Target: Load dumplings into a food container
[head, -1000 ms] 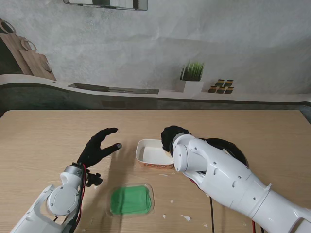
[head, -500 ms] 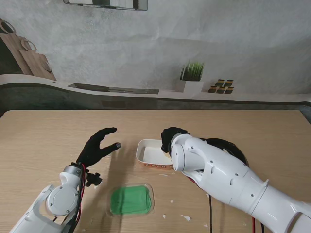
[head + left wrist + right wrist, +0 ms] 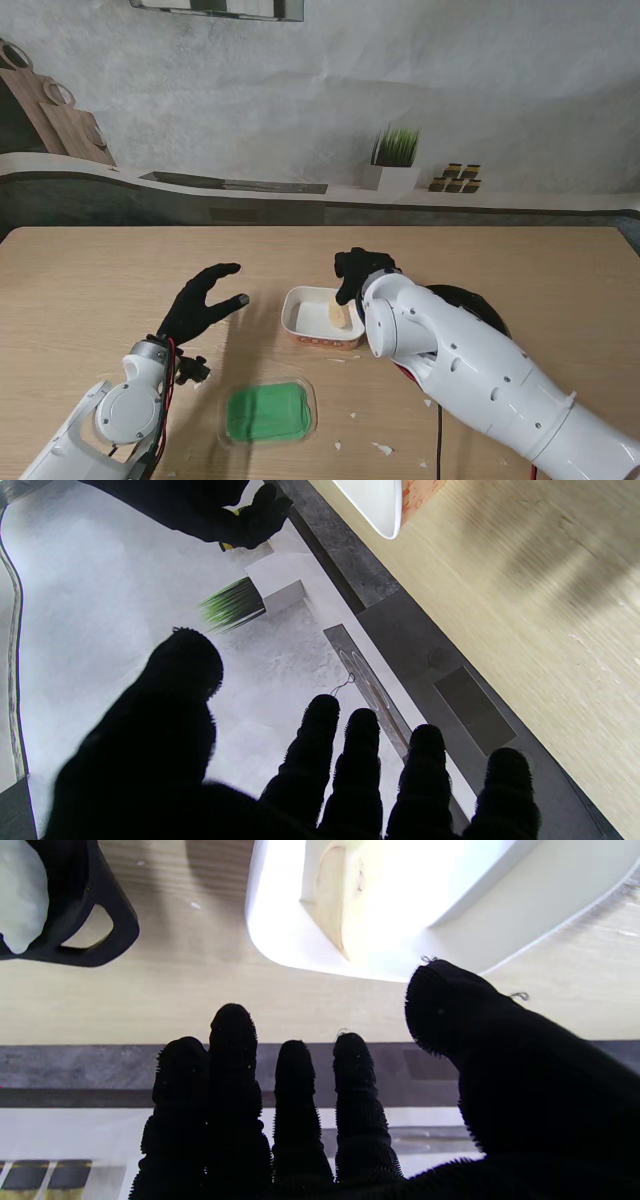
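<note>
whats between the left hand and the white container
Only bare wooden table top: in the stand view nothing sits between the open left hand and the white container.

The stand camera looks down from high over the bench [image 3: 120, 270], taking in both arms. Each wrist camera sits close behind its robot hand, looking out along the fingers. All three views share the white container [image 3: 318, 318] [image 3: 382, 505] [image 3: 400, 905].
</note>
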{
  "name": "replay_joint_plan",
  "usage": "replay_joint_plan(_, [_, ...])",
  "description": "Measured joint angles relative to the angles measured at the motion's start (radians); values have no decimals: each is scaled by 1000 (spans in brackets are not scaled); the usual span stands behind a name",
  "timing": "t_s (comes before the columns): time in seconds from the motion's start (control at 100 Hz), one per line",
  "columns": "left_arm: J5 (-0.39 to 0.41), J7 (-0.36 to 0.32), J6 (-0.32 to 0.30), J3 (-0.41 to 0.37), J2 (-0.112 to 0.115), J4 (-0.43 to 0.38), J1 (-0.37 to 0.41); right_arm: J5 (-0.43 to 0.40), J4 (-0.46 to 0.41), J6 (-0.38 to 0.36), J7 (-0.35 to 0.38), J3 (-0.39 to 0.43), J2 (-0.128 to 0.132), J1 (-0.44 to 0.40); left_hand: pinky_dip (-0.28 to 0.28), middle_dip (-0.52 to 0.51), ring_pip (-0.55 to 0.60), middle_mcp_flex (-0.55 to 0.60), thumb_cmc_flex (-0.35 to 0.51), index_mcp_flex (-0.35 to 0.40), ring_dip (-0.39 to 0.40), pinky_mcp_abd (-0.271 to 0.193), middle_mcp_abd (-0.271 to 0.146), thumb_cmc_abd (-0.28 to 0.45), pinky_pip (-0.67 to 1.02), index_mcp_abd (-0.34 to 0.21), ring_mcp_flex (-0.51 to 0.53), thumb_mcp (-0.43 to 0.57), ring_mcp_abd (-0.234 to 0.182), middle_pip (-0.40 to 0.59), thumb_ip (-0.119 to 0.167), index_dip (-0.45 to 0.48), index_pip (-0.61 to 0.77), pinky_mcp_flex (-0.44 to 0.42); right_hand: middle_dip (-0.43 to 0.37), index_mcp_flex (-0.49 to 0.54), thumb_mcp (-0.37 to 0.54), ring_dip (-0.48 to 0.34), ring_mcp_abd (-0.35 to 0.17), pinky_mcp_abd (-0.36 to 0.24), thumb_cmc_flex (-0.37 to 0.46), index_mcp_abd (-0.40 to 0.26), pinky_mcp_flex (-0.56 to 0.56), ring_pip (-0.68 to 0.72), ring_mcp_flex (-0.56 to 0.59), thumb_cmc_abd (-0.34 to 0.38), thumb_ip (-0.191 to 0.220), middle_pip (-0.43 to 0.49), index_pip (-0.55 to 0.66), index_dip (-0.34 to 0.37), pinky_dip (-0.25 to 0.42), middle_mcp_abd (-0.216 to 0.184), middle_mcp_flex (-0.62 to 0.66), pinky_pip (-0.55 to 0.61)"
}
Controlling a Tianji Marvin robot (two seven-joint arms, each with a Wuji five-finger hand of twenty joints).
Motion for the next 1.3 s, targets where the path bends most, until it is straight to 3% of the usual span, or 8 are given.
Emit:
replay_joint_plan(0.19, [2,0,0,0,0,-1,1,-203,-132,-178,42,238,12,-179,0,0,0,0,0,5,0,0,0,0,0,0,0,0,0,0,0,0,0,0,-29,-50,-20,-48,-19,-31,-11,-3,-87,-132,-127,24,0,-44,-22,-19,-3,-34,-64,-132])
replay_joint_plan(0.33, [2,-4,0,0,1,-1,-1,-287,-200,-318,80,416,29,-325,0,0,0,1,0,6,0,0,0,0,0,0,0,0,0,0,0,0,0,0,-40,-73,-20,-91,-44,-32,-10,-2,-113,-222,-165,24,0,-58,-46,-35,-24,-45,-81,-243])
replay_joint_plan(0.46, [5,-6,1,1,1,0,-5,-334,-212,-355,64,545,38,-435,0,0,0,1,0,6,0,0,0,0,0,0,0,0,0,0,0,0,0,0,-44,-57,-18,-102,-44,-31,8,39,-112,-241,-145,22,0,-62,-44,-57,-25,-44,-48,-268])
replay_joint_plan(0.56, [12,-8,3,3,2,1,-8,-375,-209,-355,30,609,46,-495,0,0,0,1,0,24,0,0,5,0,0,0,0,0,0,0,0,0,-1,0,-45,9,5,-101,-32,-15,15,75,-72,-209,-71,19,0,-67,-42,-68,-26,-7,23,-269])
replay_joint_plan(0.61, [14,-8,5,6,3,1,-9,-375,-201,-351,6,631,48,-513,0,0,0,1,0,24,0,0,39,0,0,0,1,0,0,0,0,0,-1,0,-39,56,28,-101,-18,7,34,93,-34,-208,-12,7,0,-67,-36,-69,-26,15,66,-261])
replay_joint_plan(0.74, [18,-10,8,18,5,3,-15,-359,-171,-314,-11,659,52,-530,0,0,0,2,0,24,0,0,50,0,0,0,19,0,1,-2,0,0,-1,0,-29,120,53,-101,4,45,51,125,38,-209,76,-4,0,-54,-32,-69,-27,53,129,-246])
replay_joint_plan(1.04, [21,-17,7,23,5,8,-18,-335,-124,-225,-21,662,55,-529,0,0,0,12,0,24,0,0,50,0,0,0,19,0,1,-4,0,1,-1,0,-21,130,64,-101,14,46,62,130,42,-209,86,-4,0,-54,-33,-70,-45,56,138,-236])
replay_joint_plan(1.3, [21,-16,8,20,5,8,-17,-312,-74,-192,-52,633,55,-510,0,0,0,12,0,24,0,0,50,0,0,0,19,0,1,-4,0,1,-1,0,-18,130,64,-101,14,46,62,137,42,-209,86,-4,0,-54,-33,-70,-55,65,139,-226])
